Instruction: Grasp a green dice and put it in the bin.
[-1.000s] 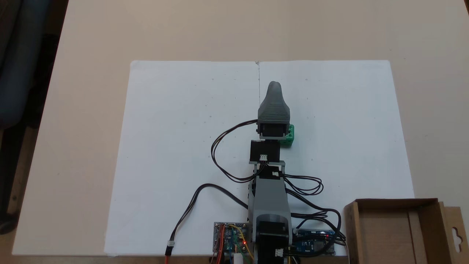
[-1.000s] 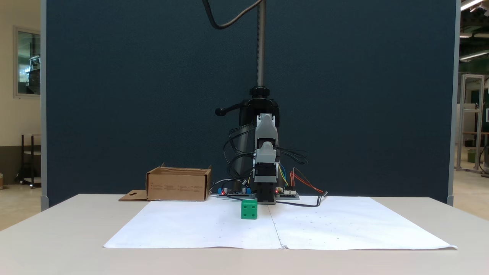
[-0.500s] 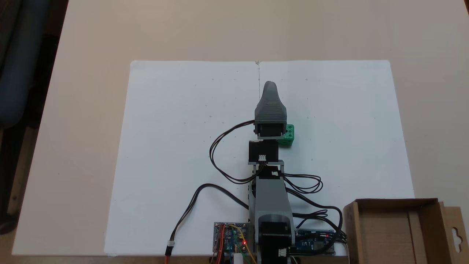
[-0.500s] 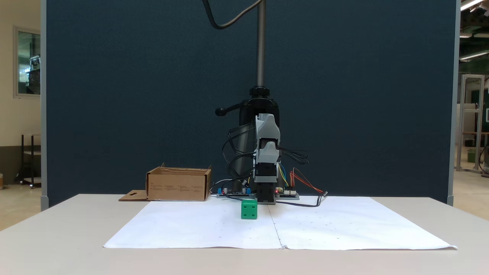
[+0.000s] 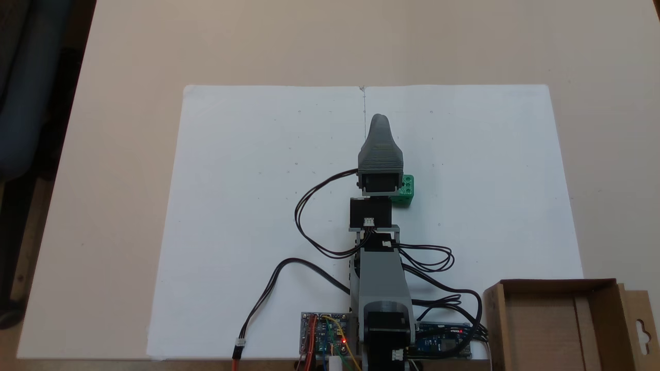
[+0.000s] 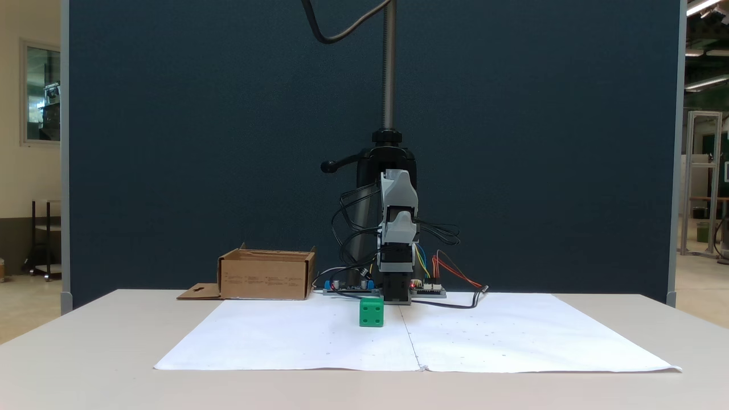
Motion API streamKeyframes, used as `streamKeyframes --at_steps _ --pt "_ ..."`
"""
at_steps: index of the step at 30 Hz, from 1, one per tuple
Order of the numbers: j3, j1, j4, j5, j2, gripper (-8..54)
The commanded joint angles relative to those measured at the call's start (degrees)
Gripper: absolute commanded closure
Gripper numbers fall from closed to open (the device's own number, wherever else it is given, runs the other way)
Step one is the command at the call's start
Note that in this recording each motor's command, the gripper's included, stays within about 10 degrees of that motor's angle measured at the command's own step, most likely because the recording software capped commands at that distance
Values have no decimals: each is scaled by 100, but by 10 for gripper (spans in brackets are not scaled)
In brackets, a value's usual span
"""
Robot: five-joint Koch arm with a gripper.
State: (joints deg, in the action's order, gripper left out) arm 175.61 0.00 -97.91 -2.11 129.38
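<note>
dice: green dice (image 6: pixel 371 312) sits free on the white paper (image 5: pixel 258 206), at 3 o'clock of my wrist from above and half hidden under it.
gripper: gripper (image 5: pixel 380 123) points to 12 o'clock, raised above the sheet. The jaws are part open; nothing is held.
bin: bin (image 5: pixel 598 286) is parked at 5 o'clock by the base, so I judge the carry short.
next: I need to swing toward the dice and drop.

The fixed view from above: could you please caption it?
Grey arm's gripper raised beside small green plastic dice on white paper; brown cardboard bin empty.
</note>
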Motion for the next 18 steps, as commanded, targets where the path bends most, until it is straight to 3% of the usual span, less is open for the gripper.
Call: streamKeyframes --at_steps 1,18 --pt "360 -44 -123 -483 615 25" --pt "-694 439 4245 -589 633 29"
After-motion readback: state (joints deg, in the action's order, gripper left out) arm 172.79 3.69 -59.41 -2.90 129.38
